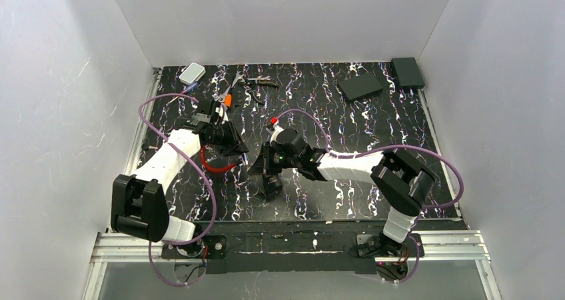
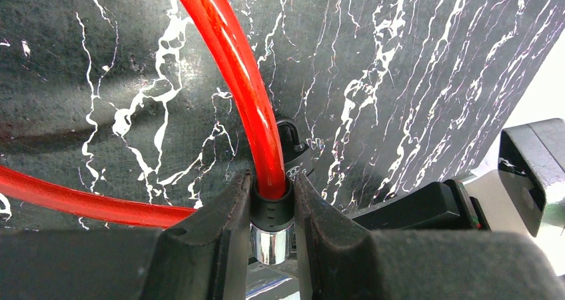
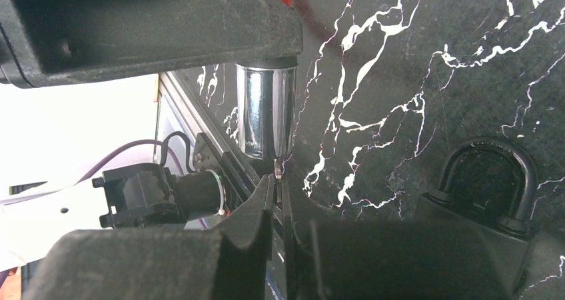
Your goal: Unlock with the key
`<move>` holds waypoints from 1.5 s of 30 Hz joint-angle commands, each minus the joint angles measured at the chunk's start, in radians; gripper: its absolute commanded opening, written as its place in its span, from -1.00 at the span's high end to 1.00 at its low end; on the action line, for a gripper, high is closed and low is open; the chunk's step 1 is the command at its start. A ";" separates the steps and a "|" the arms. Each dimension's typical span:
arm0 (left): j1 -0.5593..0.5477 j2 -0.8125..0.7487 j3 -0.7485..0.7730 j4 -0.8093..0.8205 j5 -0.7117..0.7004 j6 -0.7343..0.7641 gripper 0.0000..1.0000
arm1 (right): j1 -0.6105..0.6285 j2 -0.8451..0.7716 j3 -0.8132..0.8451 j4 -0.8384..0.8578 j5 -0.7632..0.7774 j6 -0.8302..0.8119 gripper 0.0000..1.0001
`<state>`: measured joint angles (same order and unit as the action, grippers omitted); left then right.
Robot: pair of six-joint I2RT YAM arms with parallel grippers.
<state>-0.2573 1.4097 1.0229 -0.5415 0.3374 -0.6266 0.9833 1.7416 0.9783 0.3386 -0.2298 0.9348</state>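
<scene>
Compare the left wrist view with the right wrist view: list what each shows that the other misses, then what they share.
Left wrist only: the red cable arching over the marbled mat, and the left gripper closed on its black collar.
Right wrist only: the right gripper pinching a thin key, its tip at the end of the chrome cylinder.
Both: the chrome cylinder, the black padlock and the mat.

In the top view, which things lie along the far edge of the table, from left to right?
white case → tools → flat black plate → black box
</scene>
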 commanded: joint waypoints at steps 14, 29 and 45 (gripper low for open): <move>-0.005 -0.068 -0.011 -0.016 0.053 0.031 1.00 | -0.009 -0.025 0.025 0.019 0.068 -0.034 0.97; -0.004 -0.064 -0.021 0.006 0.097 0.029 1.00 | -0.009 -0.014 0.108 -0.042 0.125 -0.114 0.97; -0.007 -0.059 -0.033 0.048 0.182 0.034 1.00 | -0.009 -0.108 0.013 0.094 0.256 -0.247 0.97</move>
<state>-0.2543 1.3949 1.0058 -0.4393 0.4053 -0.6029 0.9844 1.7042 0.9977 0.2783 -0.1165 0.7799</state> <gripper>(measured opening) 0.217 0.118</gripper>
